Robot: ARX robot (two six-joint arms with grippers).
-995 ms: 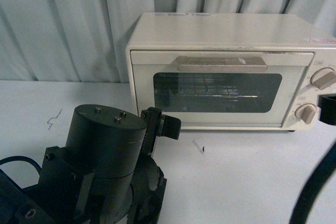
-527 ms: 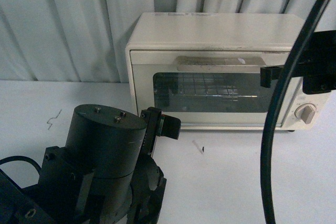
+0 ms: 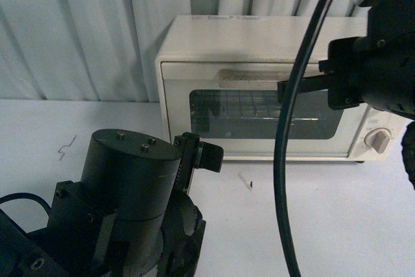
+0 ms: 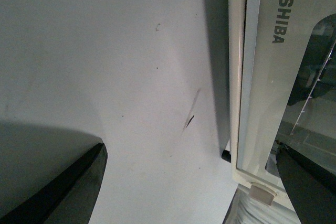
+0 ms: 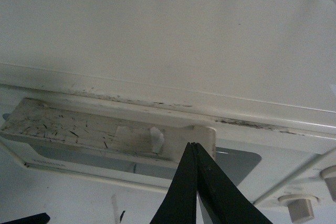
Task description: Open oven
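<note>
The right hand (image 5: 193, 148), pinched closed, sits by the right end of the oven (image 5: 157, 35) handle (image 5: 79, 127). The left hand (image 4: 190, 153) gapes wide.

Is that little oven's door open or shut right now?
Shut. The door stands upright, flush with the front of the oven, its handle up at the top edge.

oven (image 3: 259, 37): cream painted metal by the look, smooth, low sheen; dark scuffs along the front edge
window (image 3: 259, 121): dark glass, glossy
handle (image 5: 79, 127): beige, matt, flecked with dark scratches
knob (image 3: 378, 139): beige plastic, smooth
wire rack (image 3: 253, 104): bright metal
table (image 3: 337, 225): white, matt, smooth
curtain (image 3: 84, 30): pale cloth
cable (image 3: 283, 160): black, slightly glossy
left arm (image 3: 130, 173): black, matt housing
</note>
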